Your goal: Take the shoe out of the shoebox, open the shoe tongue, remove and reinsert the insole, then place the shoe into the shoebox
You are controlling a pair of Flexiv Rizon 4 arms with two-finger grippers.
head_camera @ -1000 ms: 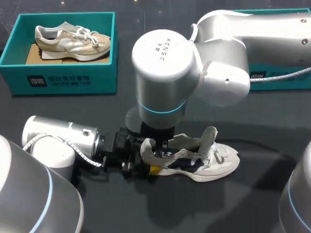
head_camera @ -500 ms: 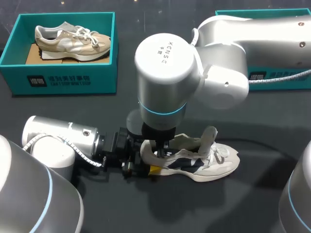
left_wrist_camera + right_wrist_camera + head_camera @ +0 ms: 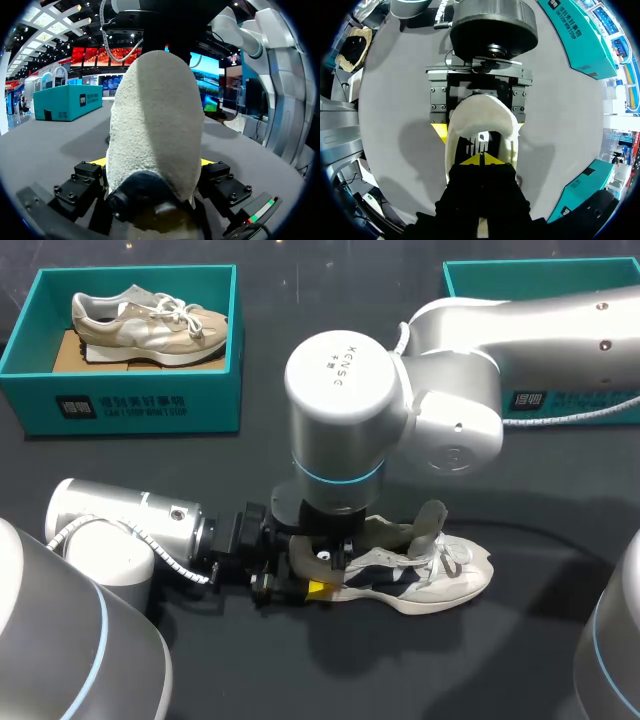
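shoe lies on its sole on the table, toe toward my right, out of the shoebox and well apart from it. looks light, with a soft upper and a stiffer heel cup and sole. it would likely squash if clamped mid-body, so the heel is the firm place to hold. insole looks thin and floppy, probably best pinched at its heel edge. tongue stands up, open.

left gripper has a finger on each side of the heel, clamping it. right gripper is down inside the opening, fingers pressed tip to tip over the insole. cannot tell if any insole is caught between them.

head view hides the right gripper's tips behind the right arm. right wrist view shows inside the shoe, left wrist view only the heel's back. beige shoe sits in the shoebox.
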